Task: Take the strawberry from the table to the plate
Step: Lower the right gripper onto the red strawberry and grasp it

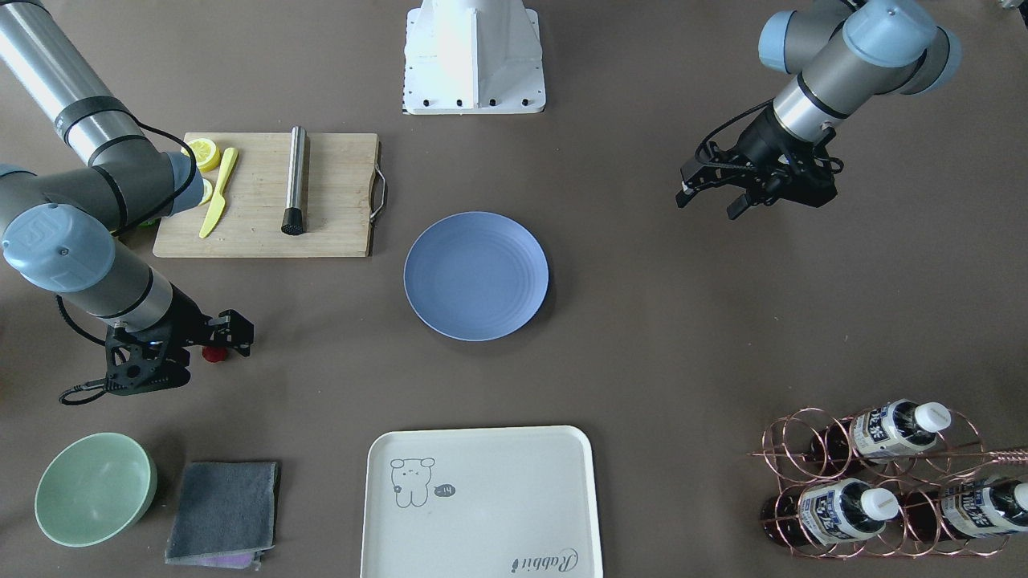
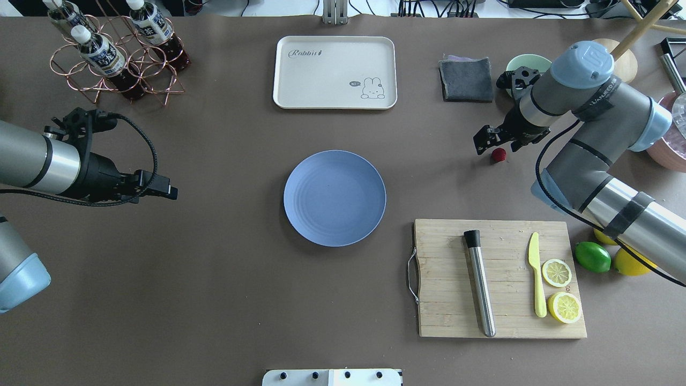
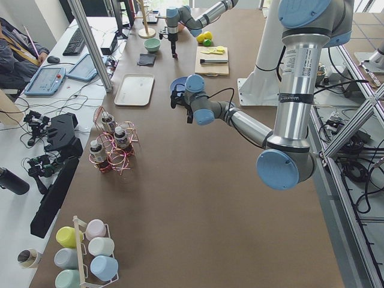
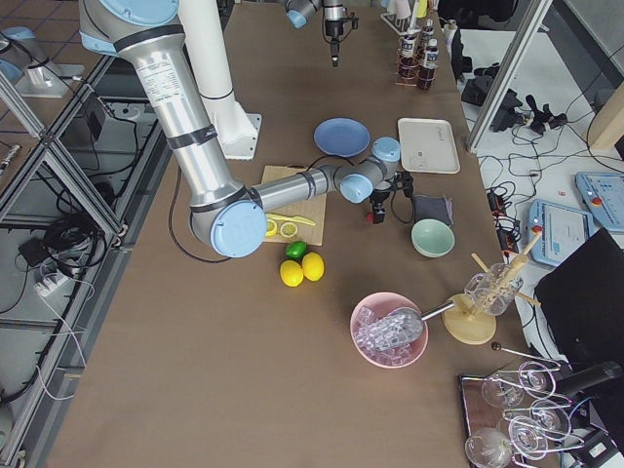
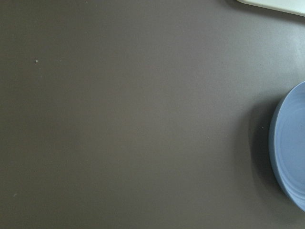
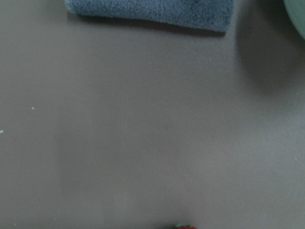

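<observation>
The strawberry [image 2: 498,155] is a small dark-red berry lying on the brown table [image 2: 214,268], right of the blue plate [image 2: 334,198]. My right gripper [image 2: 484,140] hovers just beside and above the berry with its jaws open and nothing between them. In the front-facing view the strawberry [image 1: 213,354] peeks out beside the right gripper [image 1: 241,337]. Only the top of the strawberry [image 6: 185,226] shows at the bottom edge of the right wrist view. My left gripper [image 1: 707,205] hangs open over bare table, away from the plate [image 1: 475,275].
A wooden cutting board [image 2: 498,279] holds a steel muddler, a yellow knife and lemon slices; a lime [image 2: 593,257] and lemons lie beside it. A cream tray [image 2: 335,72], a grey cloth [image 2: 466,79], a mint bowl [image 2: 528,63] and a bottle rack [image 2: 115,53] line the far edge.
</observation>
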`<action>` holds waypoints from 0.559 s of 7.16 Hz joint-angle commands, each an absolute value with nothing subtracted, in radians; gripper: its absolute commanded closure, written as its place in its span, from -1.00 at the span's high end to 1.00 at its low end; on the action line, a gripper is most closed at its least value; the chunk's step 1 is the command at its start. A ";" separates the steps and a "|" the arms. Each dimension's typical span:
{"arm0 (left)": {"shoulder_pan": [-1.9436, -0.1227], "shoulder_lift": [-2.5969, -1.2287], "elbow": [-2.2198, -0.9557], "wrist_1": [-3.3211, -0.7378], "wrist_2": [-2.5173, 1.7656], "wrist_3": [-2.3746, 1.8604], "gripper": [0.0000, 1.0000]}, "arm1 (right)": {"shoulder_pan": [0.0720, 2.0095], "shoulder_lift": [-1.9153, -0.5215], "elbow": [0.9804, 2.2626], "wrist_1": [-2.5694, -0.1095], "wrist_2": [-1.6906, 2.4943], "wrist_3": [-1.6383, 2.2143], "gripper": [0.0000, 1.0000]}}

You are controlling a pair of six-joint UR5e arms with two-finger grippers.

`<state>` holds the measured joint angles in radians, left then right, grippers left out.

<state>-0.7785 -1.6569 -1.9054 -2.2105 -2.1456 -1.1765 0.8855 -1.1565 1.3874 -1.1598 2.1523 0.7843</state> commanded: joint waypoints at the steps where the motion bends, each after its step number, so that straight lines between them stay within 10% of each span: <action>1: -0.778 -1.660 -1.904 -2.210 -2.143 -1.178 0.94 | 0.871 -1.158 1.387 -1.160 2.151 0.784 0.21; 2: -0.778 -1.660 -1.902 -2.210 -2.143 -1.177 0.94 | 0.874 -1.155 1.387 -1.166 2.155 0.782 -0.66; 4: -0.775 -1.663 -1.899 -2.210 -2.141 -1.177 0.94 | 0.896 -1.152 1.393 -1.172 2.167 0.778 -1.00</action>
<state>-0.7761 -1.6612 -1.9009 -2.2105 -2.1420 -1.1767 0.8853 -1.1541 1.3879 -1.1679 2.1595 0.7801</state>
